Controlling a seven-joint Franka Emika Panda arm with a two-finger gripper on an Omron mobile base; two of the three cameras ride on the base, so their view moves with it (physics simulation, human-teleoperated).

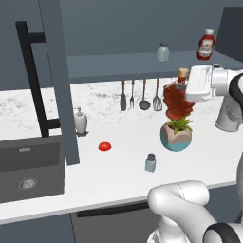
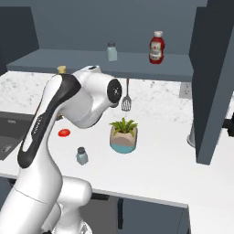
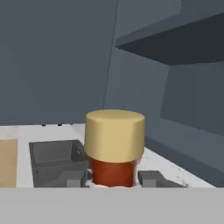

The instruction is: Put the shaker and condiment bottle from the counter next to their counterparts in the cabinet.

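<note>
My gripper (image 1: pixel 186 102) is shut on the condiment bottle (image 1: pixel 176 100), a squat red-brown bottle with a tan cap (image 3: pixel 114 134). It hangs in the air higher than a potted plant, just below the cabinet shelf (image 1: pixel 118 64). In the hand view the dark fingertips (image 3: pixel 151 178) flank the bottle's neck. The shaker (image 1: pixel 150 163) stands upright on the white counter (image 1: pixel 114 175), in front of the plant. On the shelf stand the counterparts: a pale shaker (image 1: pixel 163 52) and a red ketchup bottle (image 1: pixel 206 44). In the right base view my arm hides the hand; the tan cap (image 2: pixel 61 69) peeks out.
The potted plant (image 1: pixel 176 134) sits well to the right of the held bottle in the right base view. An open cabinet door (image 1: pixel 54 80) with a black bar handle hangs at the left, above the dark sink (image 1: pixel 28 166). A soap pump (image 1: pixel 80 121), a small red object (image 1: pixel 104 146) and hanging utensils (image 1: pixel 140 95) are nearby.
</note>
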